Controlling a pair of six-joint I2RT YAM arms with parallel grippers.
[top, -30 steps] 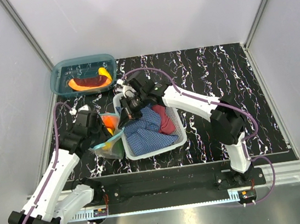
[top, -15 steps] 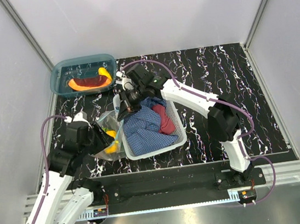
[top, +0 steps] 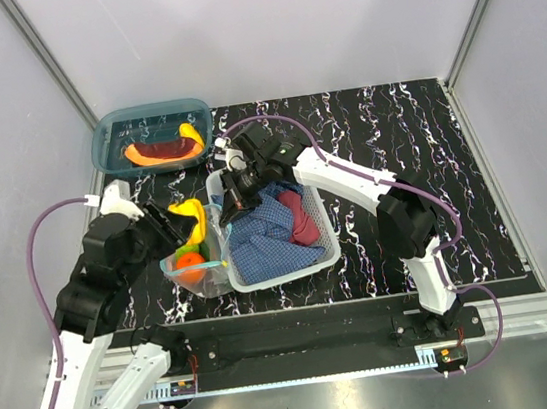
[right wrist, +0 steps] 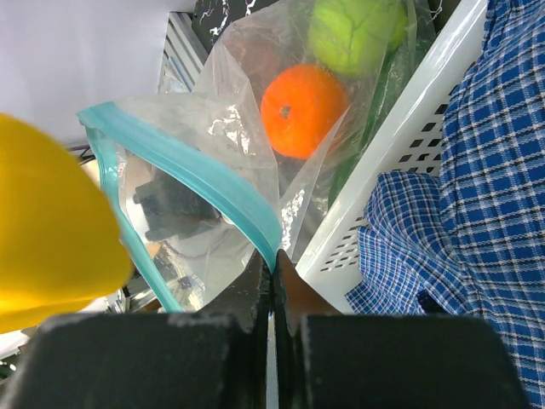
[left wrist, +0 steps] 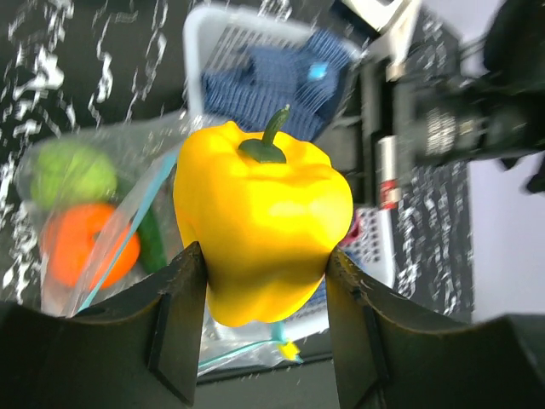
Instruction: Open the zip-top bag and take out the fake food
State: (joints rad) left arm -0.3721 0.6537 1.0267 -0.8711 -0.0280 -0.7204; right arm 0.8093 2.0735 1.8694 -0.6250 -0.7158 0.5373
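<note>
The removal step is in hand. The left gripper (left wrist: 260,281) is clamped on a yellow pepper (left wrist: 260,213), one finger on each flank and the stalk end away from the palm. The pepper hangs clear above the zip-top bag (right wrist: 213,213), touching no plastic that I can see. The right gripper (right wrist: 272,285) has its fingers pressed together on the teal zip strip (right wrist: 217,186), pinching one lip so that the mouth gapes beneath the left gripper. Beyond the right gripper's pinch, the rest of the fake food (top: 190,262) lies inside the bag: an orange (right wrist: 304,111), a lime-green piece (right wrist: 353,30) and a dark green piece (left wrist: 152,243) half hidden beside them. The bag rests on the surface (top: 397,148), against the white basket (right wrist: 400,136) that holds a blue checked cloth (right wrist: 460,213) under the right gripper. By my reading one piece is out and at least three are left. The next move calls for carrying the pepper away from the bag, probably to the teal bin (top: 108,135) beyond the left gripper, and releasing it there. The left gripper should then reach down into the mouth for the orange. If the right gripper's pinch slips, the mouth may sag shut.
</note>
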